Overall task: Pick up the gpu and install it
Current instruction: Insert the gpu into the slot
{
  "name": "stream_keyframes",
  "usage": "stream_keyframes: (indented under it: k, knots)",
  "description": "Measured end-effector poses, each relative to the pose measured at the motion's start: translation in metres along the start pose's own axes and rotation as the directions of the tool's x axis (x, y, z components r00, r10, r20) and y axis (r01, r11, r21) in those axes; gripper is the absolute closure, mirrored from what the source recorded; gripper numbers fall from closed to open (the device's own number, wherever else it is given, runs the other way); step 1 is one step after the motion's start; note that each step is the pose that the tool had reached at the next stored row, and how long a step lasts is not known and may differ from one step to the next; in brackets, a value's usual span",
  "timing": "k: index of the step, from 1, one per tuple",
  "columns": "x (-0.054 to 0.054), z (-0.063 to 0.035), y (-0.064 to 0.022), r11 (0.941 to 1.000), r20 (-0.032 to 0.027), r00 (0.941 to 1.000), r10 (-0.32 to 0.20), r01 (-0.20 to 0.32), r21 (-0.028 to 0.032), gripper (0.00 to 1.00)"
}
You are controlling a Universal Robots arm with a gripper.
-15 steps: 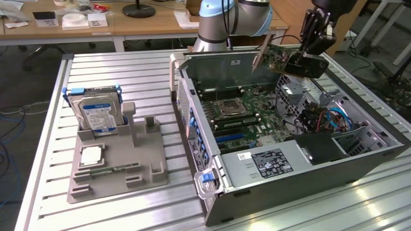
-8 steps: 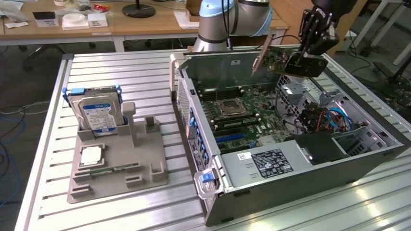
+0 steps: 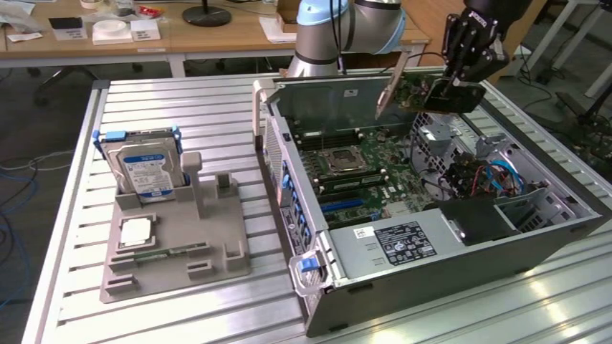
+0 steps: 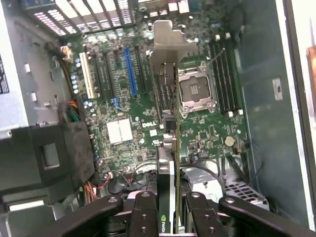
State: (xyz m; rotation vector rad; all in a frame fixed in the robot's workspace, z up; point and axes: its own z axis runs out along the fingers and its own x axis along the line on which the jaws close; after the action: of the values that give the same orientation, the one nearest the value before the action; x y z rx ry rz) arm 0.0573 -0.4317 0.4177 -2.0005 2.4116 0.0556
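We are mid-carry, before the install: our gripper [image 3: 453, 87] is clamped on the gpu [image 3: 411, 89], which hangs from the fingers above the open computer case [image 3: 459, 276], not yet seated. Seating it, we judge, calls for squaring its edge over a slot. The wrist view shows the card edge-on beyond the fingers, near the blue slot [image 4: 131, 69]. The exterior view shows its height.

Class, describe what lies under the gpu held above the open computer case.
Under the gpu, held by the gripper, lies the motherboard: a blue slot and the processor socket show. The card's edge hides the board strip directly beneath it.
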Motion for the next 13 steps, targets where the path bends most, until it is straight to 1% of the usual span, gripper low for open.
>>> stream_keyframes:
  k: [3,6,10,13]
  knots:
    - [-0.0001,0.0001,0.0,0.9992,-0.0009,0.9992,-0.041,0.041,-0.0012,0.73]
    - [-0.0001,0.0001,0.0,0.9967,-0.0017,0.9967,-0.081,0.081,-0.0024,0.73]
    - [-0.0002,0.0002,0.0,0.9907,-0.0028,0.9907,-0.136,0.136,-0.0042,0.73]
    - [-0.0002,0.0003,0.0001,0.9843,-0.0035,0.9844,-0.176,0.176,-0.0054,0.73]
